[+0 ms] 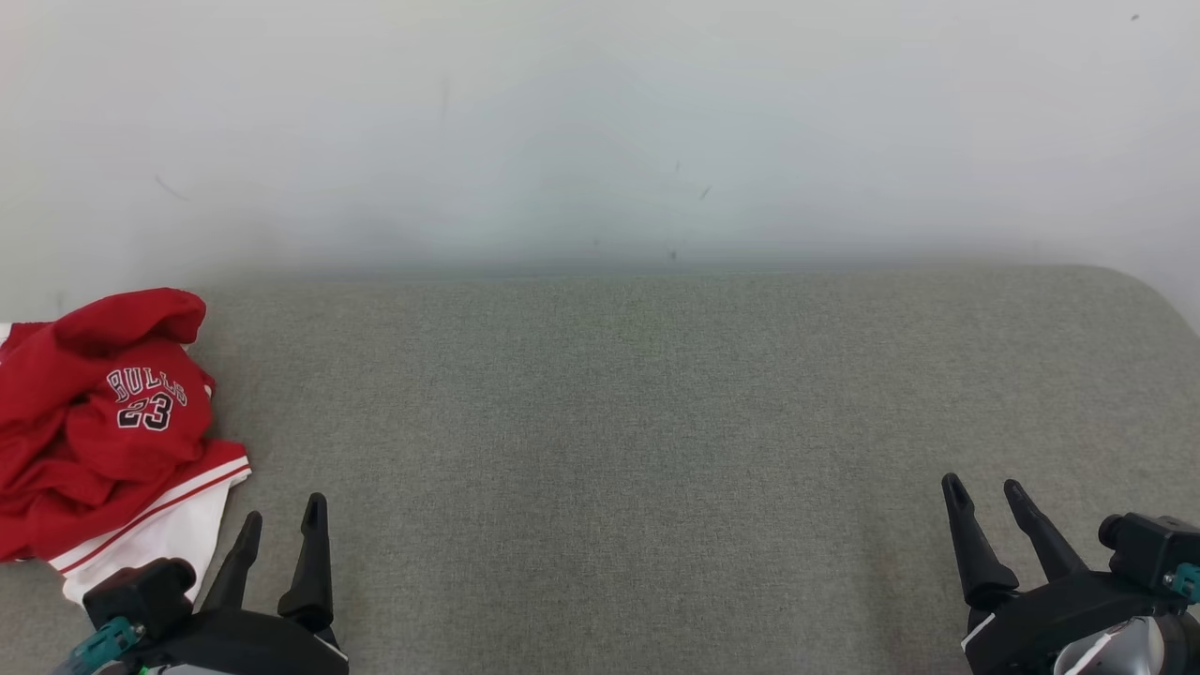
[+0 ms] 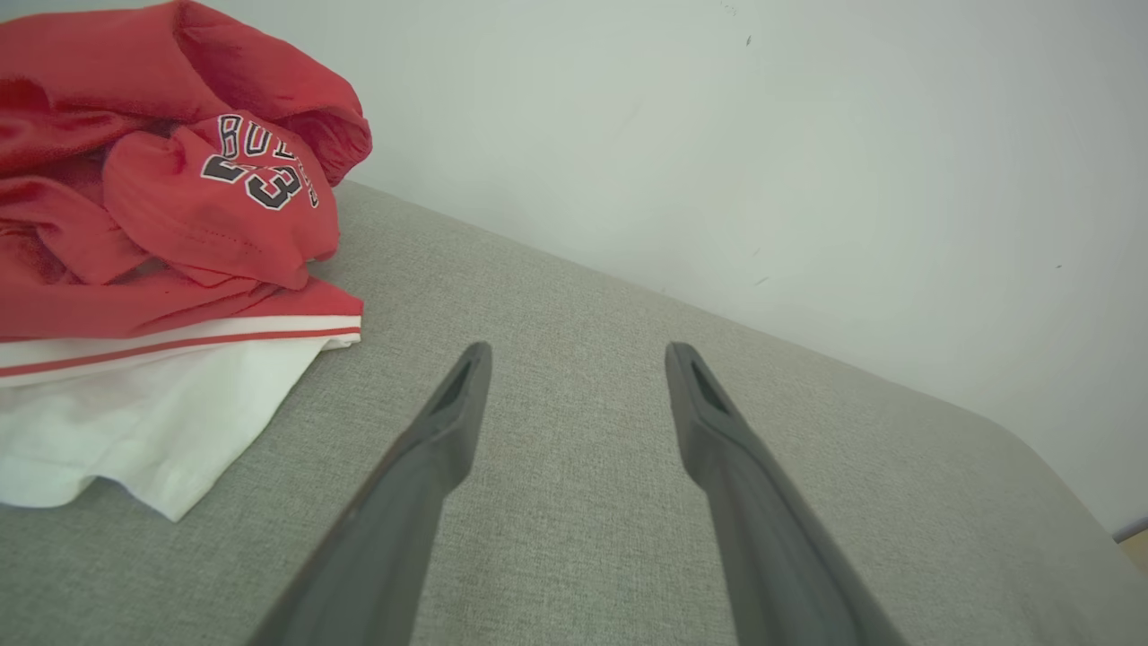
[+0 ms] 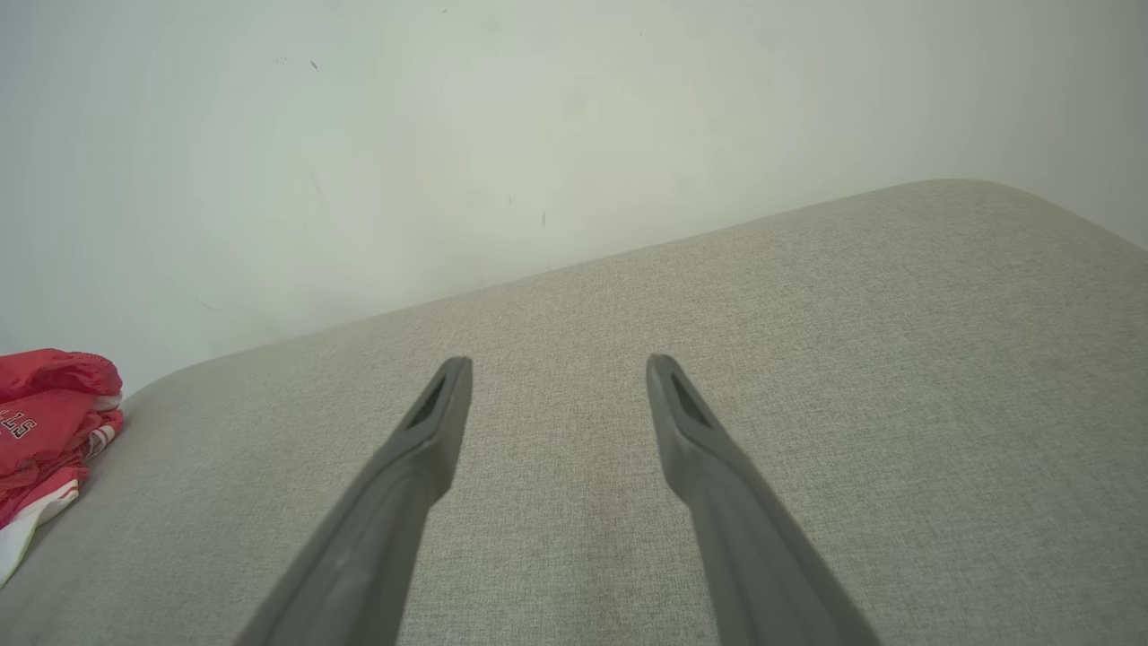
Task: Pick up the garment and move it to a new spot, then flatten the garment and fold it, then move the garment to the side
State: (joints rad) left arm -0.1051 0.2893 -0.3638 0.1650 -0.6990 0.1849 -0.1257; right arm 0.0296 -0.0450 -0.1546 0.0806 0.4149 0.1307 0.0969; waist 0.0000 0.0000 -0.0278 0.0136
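Two grippers wait at the near edge of the grey cushion (image 1: 609,422), and neither has hold of anything. In the head view the left gripper (image 1: 283,507) sits at about seven o'clock with its jaws well apart and only bare fabric between them. The right gripper (image 1: 982,483) sits at about five o'clock, equally spread and equally empty.

The garment (image 1: 103,422), a red jersey printed with "BULLS 23", lies crumpled in a heap at nine o'clock, partly running off the frame's left side. Its white hem (image 1: 159,544) spills toward the left gripper and ends just beside that gripper's body, though nothing touches the cloth. The right gripper is well apart from it, across the whole cushion. A pale wall (image 1: 600,122) closes the scene at twelve o'clock.

By my reading the first step, picking the garment up, is not yet begun. The next move most likely falls to the left arm: swing toward ten o'clock, come down over the heap and close on a thick fold of the red cloth, not the thin hem. Then it can carry the garment toward the open middle, where both arms could reach to flatten it.
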